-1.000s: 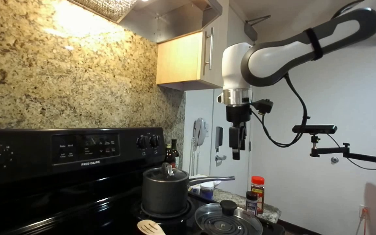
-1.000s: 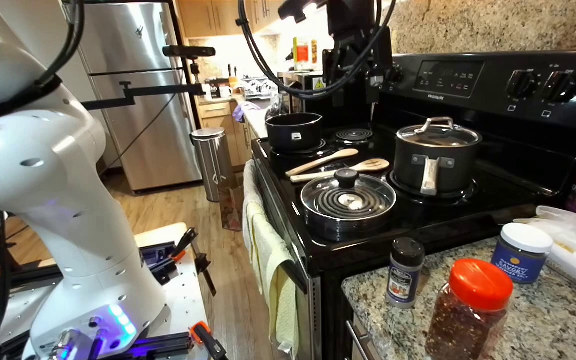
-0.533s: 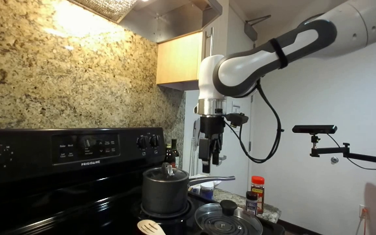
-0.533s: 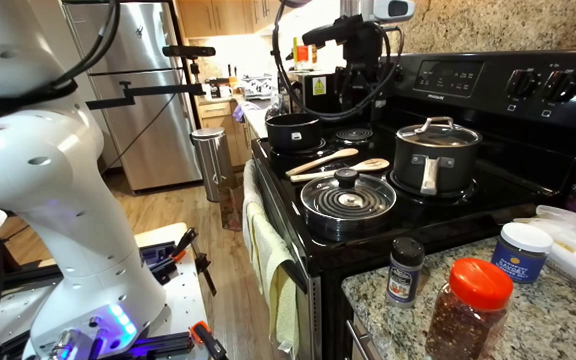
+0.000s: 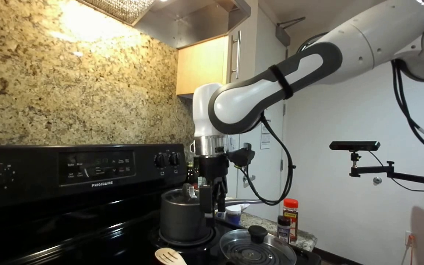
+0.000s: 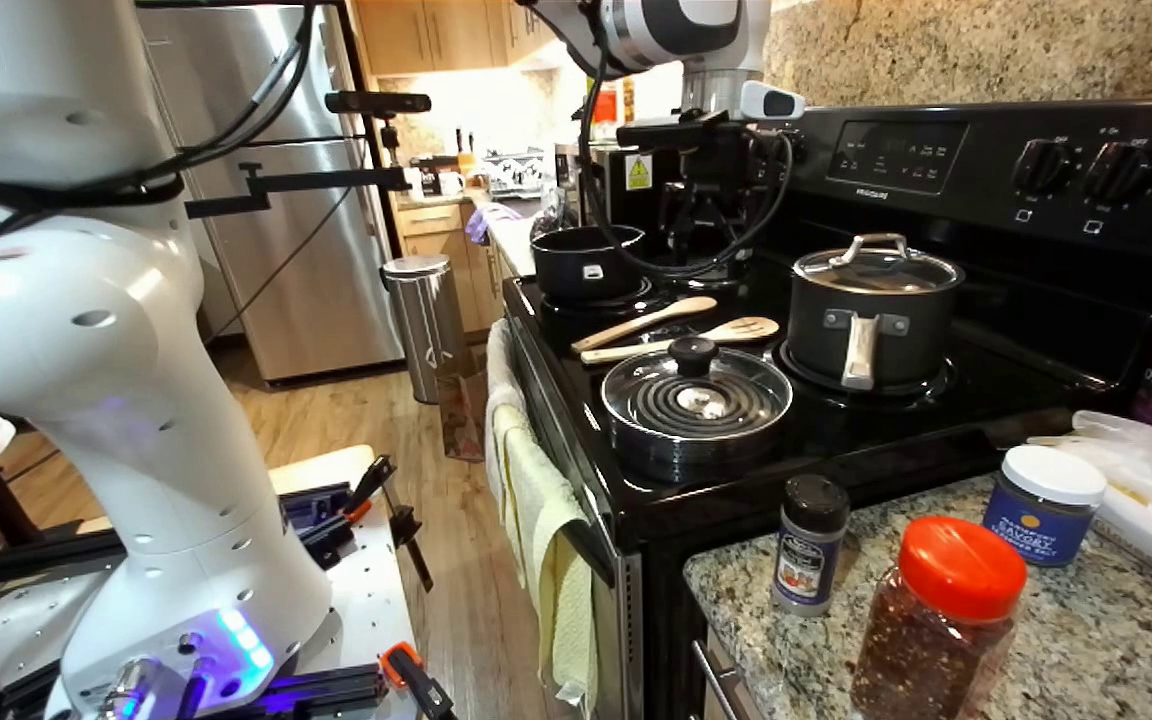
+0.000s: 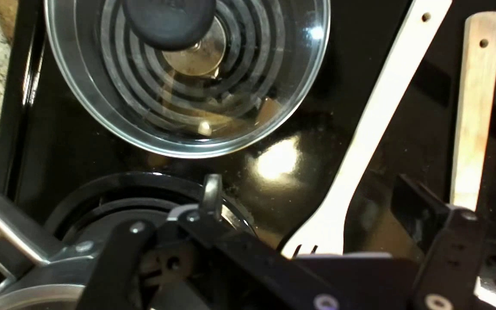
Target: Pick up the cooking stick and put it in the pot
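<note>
Robotiq gripper: hangs downward over the black stovetop, its fingers spread wide and holding nothing. The step in hand looks like the approach to a grasp.
Slotted wooden spoon: lies on the stovetop below the fingers, its slotted end partly hidden behind the gripper in the wrist view, its handle slanting away between and ahead of them. That line-up makes it the likelier cooking stick.
Dark grey saucepan: stands near one finger with its glass lid on; the lid appears to need removing before any spoon goes in.
Plain wooden spoon: lies below and beside the opposite finger, which covers part of it in the wrist view; a careless drop could knock it.
Spoon neck: shows between the fingers and promises a surer hold than the broad end. A slight wrist turn would set the fingers square to the slant.
Descent: best slow and straight, stopping at the surface without pressing, then closing evenly from both sides. A short test lift would show whether the wood pivots.
</note>
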Robot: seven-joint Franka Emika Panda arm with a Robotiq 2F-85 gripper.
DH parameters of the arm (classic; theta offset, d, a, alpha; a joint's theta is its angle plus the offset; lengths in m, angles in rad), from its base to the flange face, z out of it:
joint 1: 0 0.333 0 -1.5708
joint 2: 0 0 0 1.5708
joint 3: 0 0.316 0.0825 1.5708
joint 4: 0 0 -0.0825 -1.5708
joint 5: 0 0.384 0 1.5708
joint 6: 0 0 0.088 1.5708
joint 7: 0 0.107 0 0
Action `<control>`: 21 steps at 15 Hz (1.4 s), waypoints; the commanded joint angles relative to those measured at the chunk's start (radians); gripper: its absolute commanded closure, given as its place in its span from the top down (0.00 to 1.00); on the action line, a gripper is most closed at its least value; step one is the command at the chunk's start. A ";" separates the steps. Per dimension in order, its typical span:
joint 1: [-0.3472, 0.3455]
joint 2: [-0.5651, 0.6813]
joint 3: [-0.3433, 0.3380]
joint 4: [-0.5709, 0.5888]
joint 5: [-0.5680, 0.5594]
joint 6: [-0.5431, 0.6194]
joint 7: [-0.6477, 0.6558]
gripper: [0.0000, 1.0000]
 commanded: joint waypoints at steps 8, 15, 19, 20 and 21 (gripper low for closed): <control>0.001 0.027 0.009 0.008 0.033 0.013 0.013 1.00; 0.037 0.003 0.034 -0.141 0.084 0.200 0.171 1.00; 0.074 0.016 0.047 -0.215 0.071 0.297 0.290 1.00; 0.081 0.018 0.048 -0.232 0.071 0.318 0.319 1.00; 0.088 0.020 0.047 -0.248 0.069 0.339 0.349 1.00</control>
